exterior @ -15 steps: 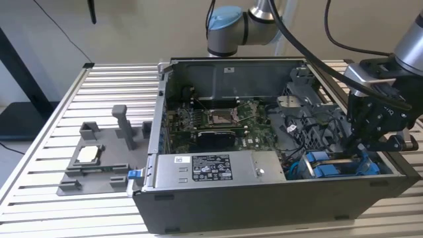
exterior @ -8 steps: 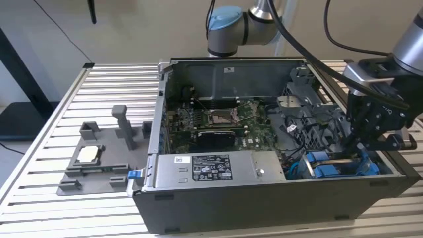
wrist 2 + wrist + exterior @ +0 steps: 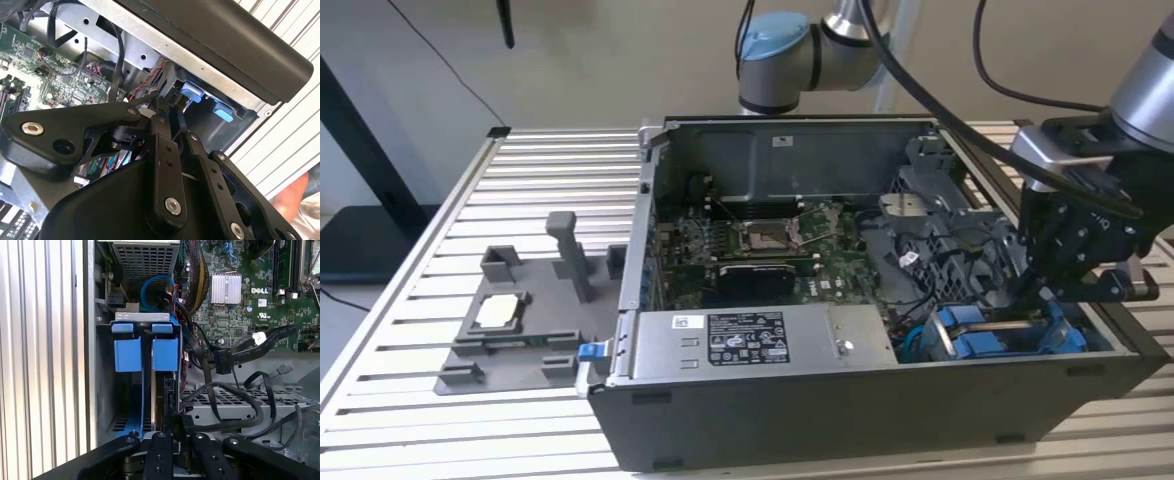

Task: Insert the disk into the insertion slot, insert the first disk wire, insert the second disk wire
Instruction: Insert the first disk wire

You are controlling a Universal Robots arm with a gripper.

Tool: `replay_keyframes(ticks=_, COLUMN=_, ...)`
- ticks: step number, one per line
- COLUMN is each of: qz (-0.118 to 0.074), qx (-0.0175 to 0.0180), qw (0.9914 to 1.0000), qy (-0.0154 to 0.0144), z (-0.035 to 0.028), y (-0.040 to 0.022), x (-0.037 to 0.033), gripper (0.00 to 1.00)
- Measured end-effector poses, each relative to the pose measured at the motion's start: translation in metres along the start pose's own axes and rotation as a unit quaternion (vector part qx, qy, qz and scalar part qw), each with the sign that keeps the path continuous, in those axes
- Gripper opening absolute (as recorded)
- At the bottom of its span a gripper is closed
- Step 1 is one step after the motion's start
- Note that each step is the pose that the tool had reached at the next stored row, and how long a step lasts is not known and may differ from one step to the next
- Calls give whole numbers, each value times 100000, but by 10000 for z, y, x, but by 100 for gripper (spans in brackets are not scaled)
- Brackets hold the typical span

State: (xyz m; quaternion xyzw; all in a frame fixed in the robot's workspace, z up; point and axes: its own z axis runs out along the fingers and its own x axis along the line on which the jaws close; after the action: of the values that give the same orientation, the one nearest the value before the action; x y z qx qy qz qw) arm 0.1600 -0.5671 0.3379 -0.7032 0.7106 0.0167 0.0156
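- Surface: slatted silver metal table (image 3: 547, 150). A pale wall stands behind it, and a dark stand is at the exterior view's left edge.
- Left part of the table: 1 grey holder plate (image 3: 520, 345) with 1 tall upright post. 1 square silver chip (image 3: 500, 312) lies flat on the plate.
- Centre: 1 black computer case (image 3: 854, 410), side open. Inside are 1 green motherboard (image 3: 761, 245) and 1 silver labelled power-supply box (image 3: 747, 340), the box against the near wall.
- Behind the case: 1 grey-and-blue arm joint (image 3: 787, 50), with black cables looping down past it.
- Right end of the case: the insertion slot (image 3: 105, 405), 1 grey cage. The first wrist view shows 2 blue tabs side by side at its mouth.
- The disk (image 3: 165, 354) sits inside that slot, under the tab nearer the motherboard. Its dark edge shows below the blue.
- My claw (image 3: 1038, 300) hangs down inside the case at the slot.
- My fingers are drawn almost together, pinching 1 black wire plug (image 3: 184, 422) just beside the disk's dark edge. The plug's cable trails off toward the motherboard side.
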Motion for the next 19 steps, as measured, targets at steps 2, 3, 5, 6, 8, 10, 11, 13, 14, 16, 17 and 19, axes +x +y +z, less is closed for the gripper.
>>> replay_keyframes(ticks=2, qz=27, qx=-2, qw=100000, qy=0, z=11, y=0, x=2, gripper=19)
replay_keyframes(ticks=3, qz=46, qx=-1, qw=100000, qy=-53, z=20, y=0, x=2, gripper=19)
replay_keyframes(ticks=5, qz=85, qx=6, qw=100000, qy=-41, z=29, y=-1, x=7, gripper=19)
replay_keyframes(ticks=6, qz=112, qx=3, qw=100000, qy=-30, z=32, y=-1, x=8, gripper=19)
replay_keyframes(ticks=8, qz=166, qx=6, qw=100000, qy=-19, z=38, y=0, x=10, gripper=19)
replay_keyframes(ticks=10, qz=170, qx=1, qw=100000, qy=-39, z=38, y=0, x=11, gripper=19)
replay_keyframes(ticks=11, qz=175, qx=-18, qw=100000, qy=-100, z=32, y=0, x=11, gripper=19)
replay_keyframes(ticks=13, qz=193, qx=-39, qw=99999, qy=-284, z=-9, y=2, x=10, gripper=19)
replay_keyframes(ticks=14, qz=186, qx=-26, qw=99999, qy=-276, z=-52, y=2, x=7, gripper=19)
replay_keyframes(ticks=16, qz=173, qx=-25, qw=99999, qy=-274, z=-112, y=6, x=4, gripper=19)
replay_keyframes(ticks=17, qz=174, qx=9, qw=99999, qy=-282, z=-119, y=11, x=4, gripper=19)
replay_keyframes(ticks=19, qz=174, qx=406, qw=99999, qy=-289, z=-119, y=32, x=4, gripper=19)
